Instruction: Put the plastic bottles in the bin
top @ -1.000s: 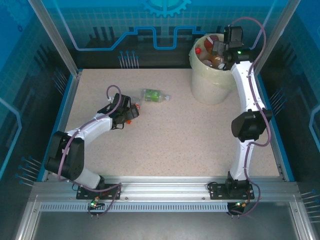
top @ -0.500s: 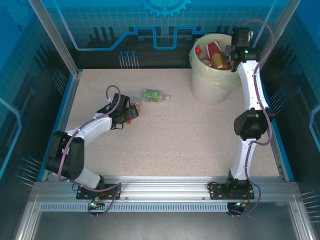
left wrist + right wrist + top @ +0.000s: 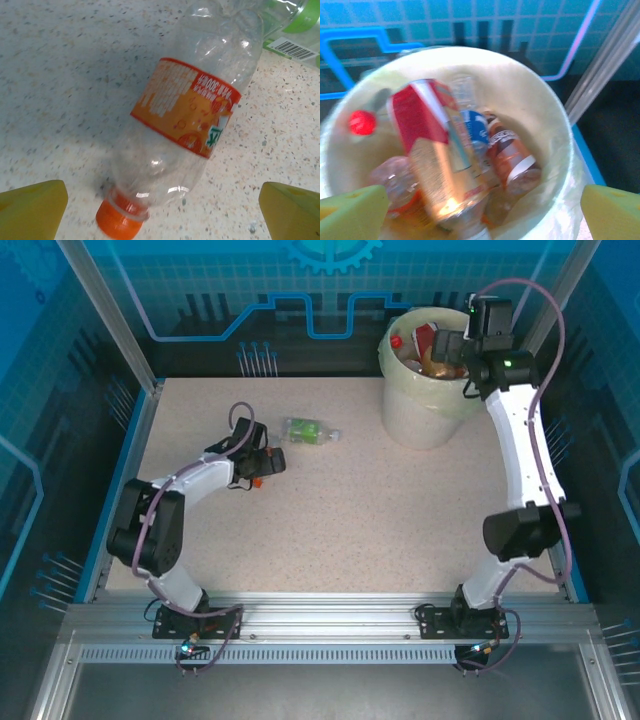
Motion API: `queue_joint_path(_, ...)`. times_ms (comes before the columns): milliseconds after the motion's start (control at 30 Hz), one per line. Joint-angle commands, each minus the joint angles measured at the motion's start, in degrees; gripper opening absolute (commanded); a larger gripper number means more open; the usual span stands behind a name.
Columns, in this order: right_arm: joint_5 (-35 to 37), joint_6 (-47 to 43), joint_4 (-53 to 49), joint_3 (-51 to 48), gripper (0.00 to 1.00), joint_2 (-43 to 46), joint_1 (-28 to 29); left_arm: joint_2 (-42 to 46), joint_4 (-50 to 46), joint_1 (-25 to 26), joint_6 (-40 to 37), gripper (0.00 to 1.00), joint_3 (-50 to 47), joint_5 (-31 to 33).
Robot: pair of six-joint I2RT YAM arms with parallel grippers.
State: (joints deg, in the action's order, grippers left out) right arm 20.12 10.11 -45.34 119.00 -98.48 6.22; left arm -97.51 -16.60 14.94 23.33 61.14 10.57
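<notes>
Blue-panelled walls closed in the speckled desk [image 3: 400,520], where we found two plastic bottles lying on their sides left of centre. The rest that we could see were piled in the bin [image 3: 420,410] at the far right corner.

The left arm [image 3: 195,480] hung low over the orange-labelled bottle [image 3: 180,130]. Its jaws were spread wide, one yellow pad [image 3: 30,207] on each side, touching nothing. The bottle lay slantwise between them, with its orange cap [image 3: 120,227] nearest the wrist. Its base lay just beside the green-labelled bottle [image 3: 295,30]; we could not tell whether the two touched.

We judged the step in hand to be the pick of that orange-labelled bottle. To do it well, we would have centred the jaws over the label band rather than the neck and lowered them until the pads straddled the widest part. We would then have closed gently, since thin clear plastic looked likely to buckle or squirt out. A straight lift would have kept the green-labelled bottle from being nudged away.

The right arm [image 3: 520,430] held its jaws spread and empty above the bin's rim [image 3: 540,100]. Below them lay a red-labelled bottle [image 3: 427,145] and a brown-labelled bottle [image 3: 510,150].
</notes>
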Motion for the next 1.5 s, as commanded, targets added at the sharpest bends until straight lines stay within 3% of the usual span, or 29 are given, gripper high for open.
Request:
queue_joint_path(0,-7.4,-1.1,4.0,-6.4,1.00,6.1,2.7,-3.7,-3.5,-0.8,-4.7,0.99,4.2,-1.5)
queue_joint_path(133,-14.2,-0.7,8.3,-16.2,1.00,13.7,4.9,-6.3,-4.3,-0.9,-4.9,0.97,5.7,-3.2)
queue_joint_path(300,-23.1,3.7,12.6,-27.1,1.00,21.7,5.8,-8.7,-3.6,-0.9,-5.3,0.88,6.4,-6.6)
queue_joint_path(600,-23.8,5.8,13.8,-37.5,1.00,30.7,6.2,-12.2,-2.9,-0.9,-5.2,0.79,7.4,-7.0)
queue_joint_path(1000,-28.6,8.0,17.0,-41.0,1.00,31.4,6.2,-14.6,-1.3,-0.9,-2.8,0.58,8.3,-4.9)
queue_joint_path(1200,-31.0,10.0,21.4,-44.1,1.00,31.7,6.3,-7.2,4.3,-0.7,-1.9,0.45,2.5,-7.3)
queue_joint_path(1467,-32.9,13.3,30.9,-49.1,1.00,32.5,6.4,11.4,15.3,1.9,-6.1,0.42,-8.7,-16.8)
